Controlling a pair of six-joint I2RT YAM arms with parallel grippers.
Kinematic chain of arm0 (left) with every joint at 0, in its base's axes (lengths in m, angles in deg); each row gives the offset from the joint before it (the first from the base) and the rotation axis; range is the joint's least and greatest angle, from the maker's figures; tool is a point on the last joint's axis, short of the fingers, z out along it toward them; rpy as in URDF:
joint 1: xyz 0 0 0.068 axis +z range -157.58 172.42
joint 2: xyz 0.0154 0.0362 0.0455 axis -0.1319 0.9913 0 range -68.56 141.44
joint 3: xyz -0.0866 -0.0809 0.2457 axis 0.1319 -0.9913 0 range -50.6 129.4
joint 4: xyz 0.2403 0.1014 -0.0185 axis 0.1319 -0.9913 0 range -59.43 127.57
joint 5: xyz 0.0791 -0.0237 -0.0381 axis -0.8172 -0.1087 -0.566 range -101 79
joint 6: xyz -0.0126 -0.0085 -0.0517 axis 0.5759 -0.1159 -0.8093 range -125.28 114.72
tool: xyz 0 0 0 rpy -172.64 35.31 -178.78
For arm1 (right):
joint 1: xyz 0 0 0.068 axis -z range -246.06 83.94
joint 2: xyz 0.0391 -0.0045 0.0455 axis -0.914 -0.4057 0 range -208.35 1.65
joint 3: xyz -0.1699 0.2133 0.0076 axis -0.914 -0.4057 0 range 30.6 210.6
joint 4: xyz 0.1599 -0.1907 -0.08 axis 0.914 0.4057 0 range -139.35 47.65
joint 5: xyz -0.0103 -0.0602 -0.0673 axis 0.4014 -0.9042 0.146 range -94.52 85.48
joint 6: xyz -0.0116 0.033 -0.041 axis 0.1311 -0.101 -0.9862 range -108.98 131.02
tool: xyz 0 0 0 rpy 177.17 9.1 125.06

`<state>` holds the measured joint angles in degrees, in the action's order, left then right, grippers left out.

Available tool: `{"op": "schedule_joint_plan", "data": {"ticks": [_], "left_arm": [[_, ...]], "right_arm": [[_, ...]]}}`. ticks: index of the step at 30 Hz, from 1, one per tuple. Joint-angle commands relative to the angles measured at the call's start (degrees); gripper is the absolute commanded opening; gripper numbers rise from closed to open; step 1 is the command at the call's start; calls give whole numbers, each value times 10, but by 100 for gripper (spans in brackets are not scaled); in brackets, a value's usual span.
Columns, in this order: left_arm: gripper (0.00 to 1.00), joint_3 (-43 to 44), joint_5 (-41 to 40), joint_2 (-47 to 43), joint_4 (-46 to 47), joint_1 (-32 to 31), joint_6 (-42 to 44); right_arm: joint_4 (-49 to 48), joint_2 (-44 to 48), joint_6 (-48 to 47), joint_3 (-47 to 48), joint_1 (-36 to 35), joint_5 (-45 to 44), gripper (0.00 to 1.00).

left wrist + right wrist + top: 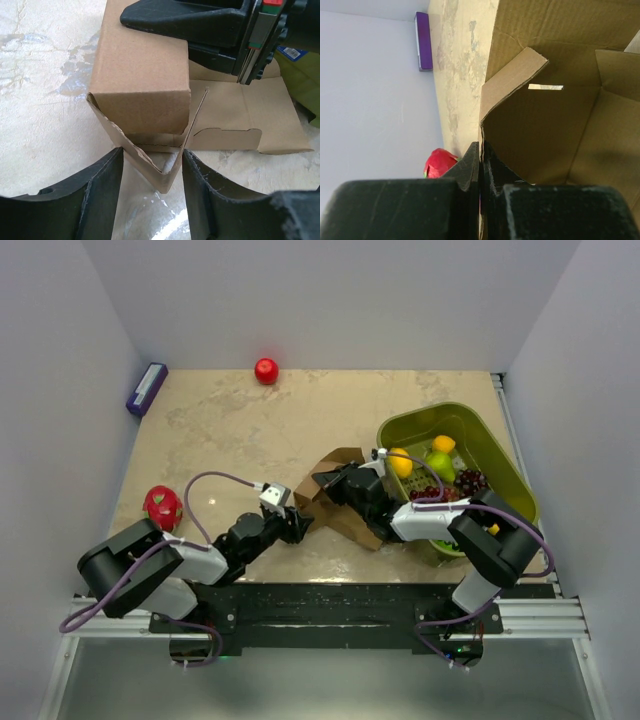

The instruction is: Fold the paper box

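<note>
Beige marbled tabletop (40, 100) lies bare left of the left claw (152, 162), which is spread around a corner flap of the brown cardboard box (140, 75); the right claw (480, 155) pinches its wall edge.

The paper box (340, 495) is plain brown cardboard with no print. Under it, the worktop (220, 430) is beige, marbled with pale grey blotches. From the box, a yellow-green basket (505, 455) at 3 o'clock holds orange, green and dark purple fruit (441, 464). A glossy red ball (266, 371) is at 11 o'clock, a purple block (146, 389) at 10 and a red fruit (163, 506) at 9. The left hand (298, 525) and the right hand (335, 483) are black, with purple cables (215, 477).
</note>
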<state>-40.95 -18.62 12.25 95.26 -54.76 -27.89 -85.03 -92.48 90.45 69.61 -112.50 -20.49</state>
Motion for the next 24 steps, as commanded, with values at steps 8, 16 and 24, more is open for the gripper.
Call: {"op": "schedule_joint_plan", "data": {"ticks": [8, 16, 24], "left_arm": [[46, 48, -164, 12, -11, -41, -24], [47, 75, -222, 0, -68, -73, 31], [45, 71, -267, -22, -100, -78, 74]], "right_arm": [[58, -16, -21, -24, -1, -13, 0], [59, -17, -19, -28, -1, -13, 0], [63, -15, -22, -24, -1, -13, 0]]}}
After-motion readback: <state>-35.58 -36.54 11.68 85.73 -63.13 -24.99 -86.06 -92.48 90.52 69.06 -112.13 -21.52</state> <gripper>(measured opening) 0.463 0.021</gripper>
